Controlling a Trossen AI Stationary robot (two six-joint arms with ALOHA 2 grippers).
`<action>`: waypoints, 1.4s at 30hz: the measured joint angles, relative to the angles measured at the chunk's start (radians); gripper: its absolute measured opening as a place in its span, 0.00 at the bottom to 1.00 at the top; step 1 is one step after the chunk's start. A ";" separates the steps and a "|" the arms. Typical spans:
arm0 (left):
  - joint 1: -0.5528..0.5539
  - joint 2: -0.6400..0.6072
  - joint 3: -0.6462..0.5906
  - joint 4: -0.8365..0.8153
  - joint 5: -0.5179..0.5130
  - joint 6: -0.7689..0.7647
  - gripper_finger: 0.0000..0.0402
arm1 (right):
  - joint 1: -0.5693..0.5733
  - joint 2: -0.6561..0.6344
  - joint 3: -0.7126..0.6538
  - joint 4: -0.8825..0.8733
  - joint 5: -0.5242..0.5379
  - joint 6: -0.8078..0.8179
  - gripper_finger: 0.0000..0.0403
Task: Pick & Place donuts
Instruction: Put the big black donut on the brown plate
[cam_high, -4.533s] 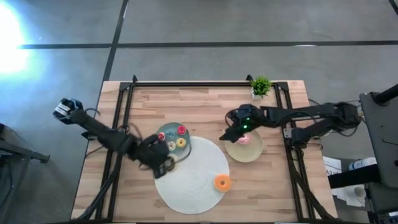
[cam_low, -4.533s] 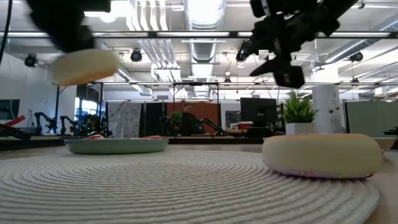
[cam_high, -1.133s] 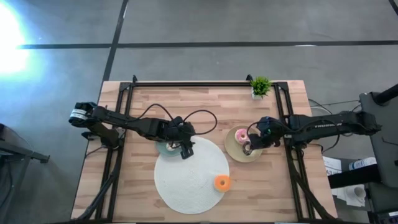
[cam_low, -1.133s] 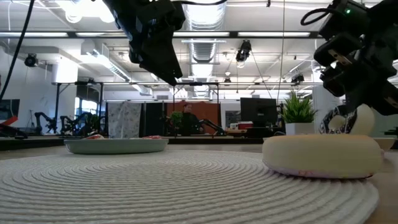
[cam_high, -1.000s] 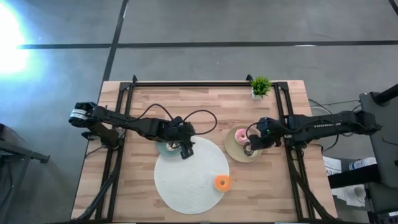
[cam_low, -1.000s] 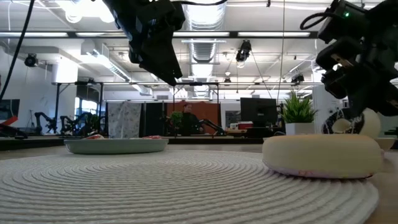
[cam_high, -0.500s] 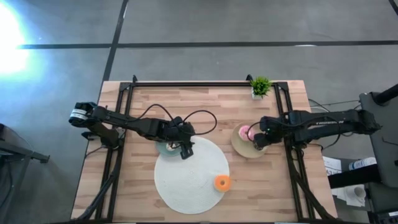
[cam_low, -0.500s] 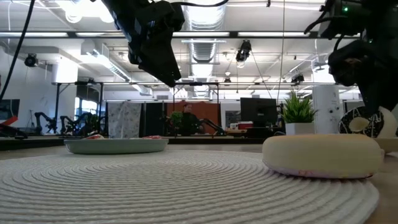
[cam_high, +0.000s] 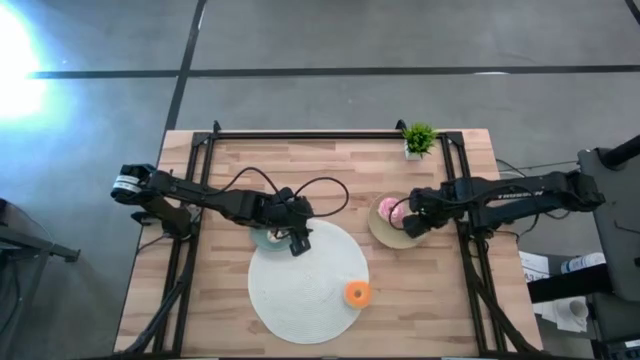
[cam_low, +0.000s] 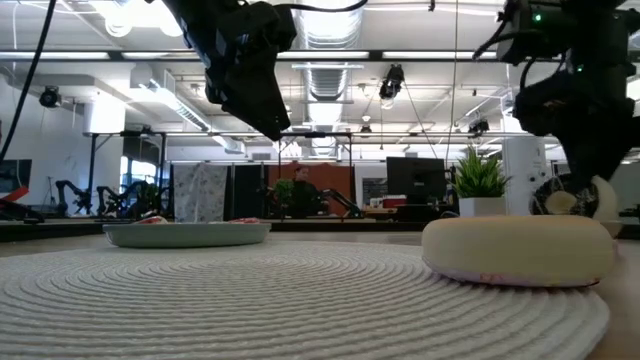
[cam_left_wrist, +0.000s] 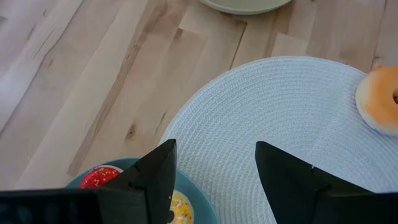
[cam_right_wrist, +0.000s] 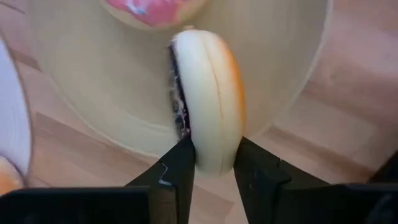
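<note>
Right wrist view shows my right gripper (cam_right_wrist: 211, 165) pinching a dark-frosted donut (cam_right_wrist: 208, 121) on edge, one finger on each flat side, held upright over the beige plate (cam_right_wrist: 292, 68) with the pink-frosted donut (cam_right_wrist: 152, 12) lying just beyond it. From above, that gripper sits at the plate's right rim (cam_high: 378, 235) — the pink donut shows beside it. The orange donut (cam_high: 357, 293) lies on the white round mat (cam_high: 300, 290), well apart from both arms. My left gripper (cam_left_wrist: 214, 168) hangs with its fingers spread and empty over the mat's edge, by the teal plate (cam_left_wrist: 205, 211) with the tiny red donut (cam_left_wrist: 96, 177) and yellow donut (cam_left_wrist: 177, 205).

I judge the step is setting the dark-frosted donut down on the beige plate. On edge it could roll or bump the pink one, so I'd lower it near the bare part of the plate, tip it toward flat, then ease the fingers apart — slowly
</note>
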 joint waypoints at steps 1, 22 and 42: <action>0.000 0.000 0.000 -0.001 0.000 0.000 0.48 | 0.000 0.000 0.009 0.001 0.012 -0.009 0.23; 0.000 0.000 -0.001 -0.003 0.000 0.002 0.48 | -0.002 -0.017 0.093 -0.011 0.049 -0.109 0.54; 0.000 0.000 -0.001 -0.005 0.000 -0.001 0.48 | 0.012 0.087 0.083 0.064 0.047 -0.199 0.44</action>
